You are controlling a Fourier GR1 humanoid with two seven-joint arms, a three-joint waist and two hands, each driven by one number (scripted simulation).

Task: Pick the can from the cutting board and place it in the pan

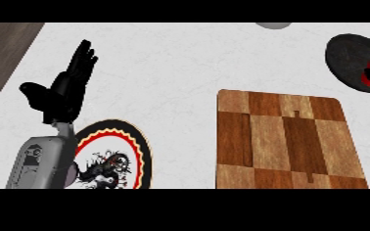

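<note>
1. Cutting board [288, 139]: bare checkered wood; no can in sight on it.
2. Pan [350, 61]: dark, beyond the board's far right corner, a red object at its cut-off edge; can't tell whether that is the can.
3. Left hand [65, 85]: well left of the board, fingers straight, holding nothing.
4. Plate [115, 156]: left of the board, partly under the left forearm.

Light even, fairly bright, diffuse; no single source evident. White table [166, 68] evenly lit, faint grey mottling, no glare spots. Shadows weak: none distinct under cutting board [285, 142] or plate [115, 156]. Wood grain of board reads clearly, mild sheen only. Left hand [69, 85] very dark, surface detail nearly lost, slight highlight along fingers. Dark round object [347, 61] at right edge cropped, detail murky. Board edges converge upward from steep viewpoint. Dark strip at top left corner.
</note>
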